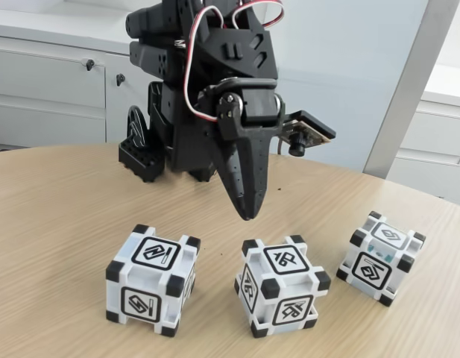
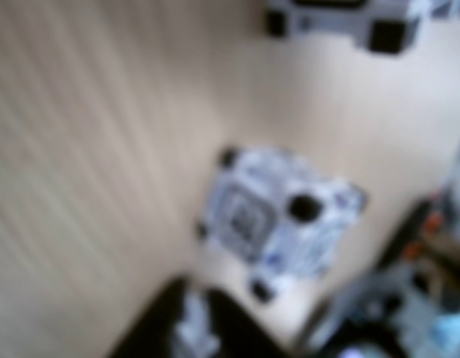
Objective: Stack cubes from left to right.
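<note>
Cubes: left (image 1: 153, 277), middle (image 1: 281, 285), right (image 1: 381, 256) sit apart in a row on the table (image 1: 58, 216) | none stacked yet | gripper (image 1: 247, 212) hovers behind the middle one, fingers look clenched, empty | you'd open up, then drop onto one.

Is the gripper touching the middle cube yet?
Apart. In the fixed view the gripper tip hangs above and behind the middle cube, with bare table visible between them.

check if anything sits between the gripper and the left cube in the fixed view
Nothing visible does. The gripper hangs above bare table behind the middle cube; the left cube stands apart to its lower left, with open wood between.
</note>
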